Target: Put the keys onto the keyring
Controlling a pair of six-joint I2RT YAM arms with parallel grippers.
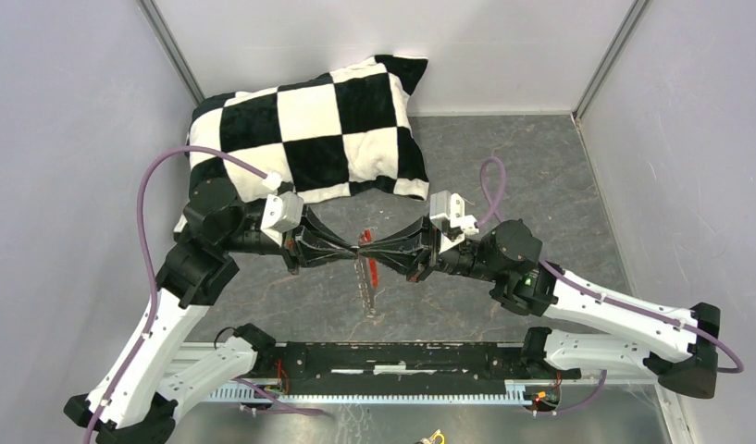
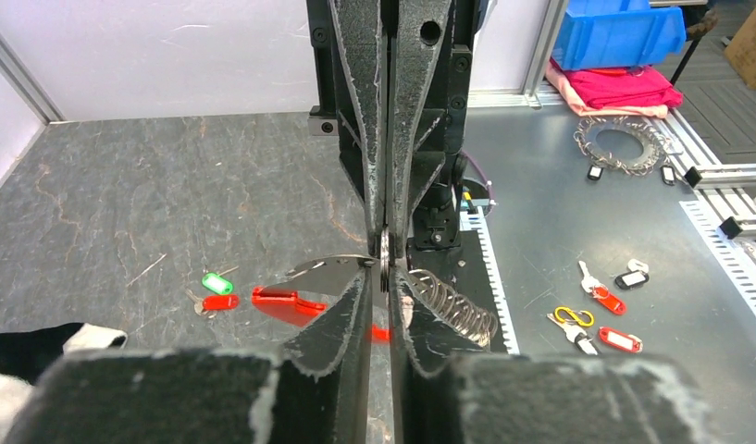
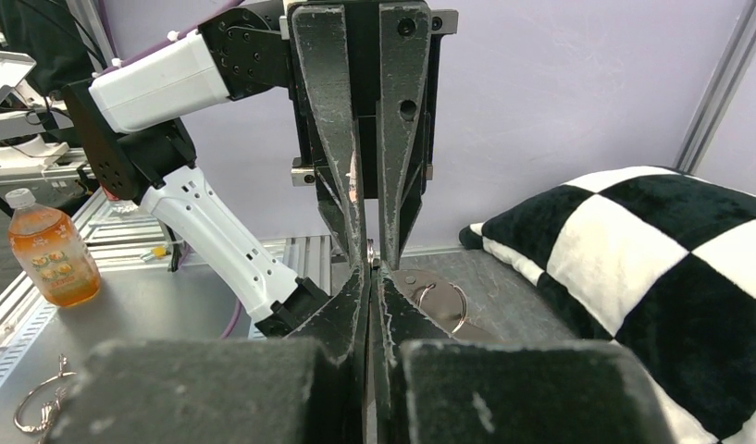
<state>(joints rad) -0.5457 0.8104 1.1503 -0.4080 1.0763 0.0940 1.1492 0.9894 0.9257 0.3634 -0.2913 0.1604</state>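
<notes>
My left gripper [image 1: 353, 248] and right gripper [image 1: 381, 250] meet tip to tip above the middle of the table. Both are shut on the keyring's thin silvery ring [image 2: 385, 257], which stands edge-on between the fingertips in the left wrist view and also shows in the right wrist view [image 3: 371, 252]. The curved red fob [image 1: 371, 269] hangs below it with a silvery chain [image 1: 367, 298] trailing toward the front. The left wrist view shows the fob [image 2: 283, 302] and the coiled chain [image 2: 455, 308]. The green-headed key [image 2: 216, 282] and the red-headed key [image 2: 220, 302] lie side by side on the table, apart from both grippers.
A black and white checked pillow [image 1: 309, 129] lies at the back of the table. The black rail [image 1: 383, 361] runs along the front edge. Off the table are spare tagged keys [image 2: 603, 298], a blue bin [image 2: 619, 32] and an orange bottle [image 3: 52, 254].
</notes>
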